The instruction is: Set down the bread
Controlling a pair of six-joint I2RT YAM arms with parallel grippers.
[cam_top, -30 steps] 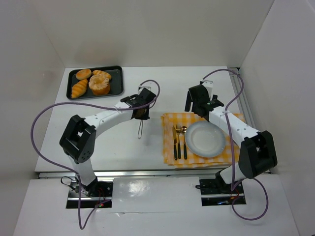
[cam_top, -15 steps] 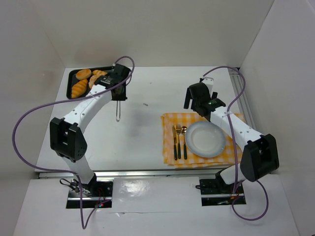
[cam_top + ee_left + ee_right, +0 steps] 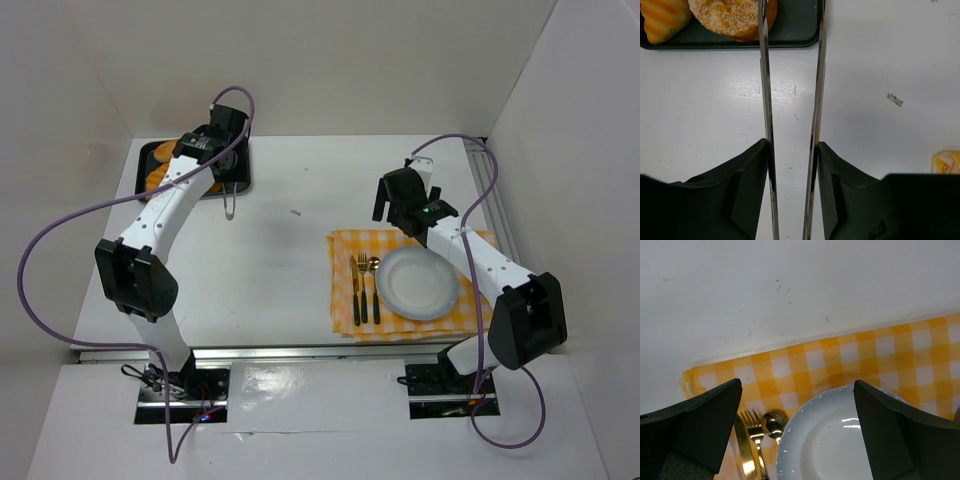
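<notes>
The bread [image 3: 732, 17], a round bun with a pale sugared top, lies on a dark tray [image 3: 795, 27] next to a striped roll [image 3: 662, 17]. In the top view my left arm covers most of the tray [image 3: 240, 165], and the bread is hidden there. My left gripper [image 3: 792, 145] [image 3: 228, 172] is half open, holding metal tongs [image 3: 818, 75] [image 3: 231, 200]. The tongs stand open, and their left blade crosses the bread's right edge. Their tips run out of the wrist view. My right gripper [image 3: 797, 385] [image 3: 400, 205] is open and empty above the far rim of the plate [image 3: 840, 440] [image 3: 417, 283].
The plate sits on a yellow checked cloth [image 3: 345, 245] [image 3: 840, 355]. A knife, fork and spoon [image 3: 365, 290] [image 3: 757, 440] lie left of it. White walls stand close at the left, back and right. A small speck [image 3: 297, 212] lies on the table.
My left arm has swung left and back, carrying the tongs from mid-table to the tray's near right corner. The right arm has hardly moved.
</notes>
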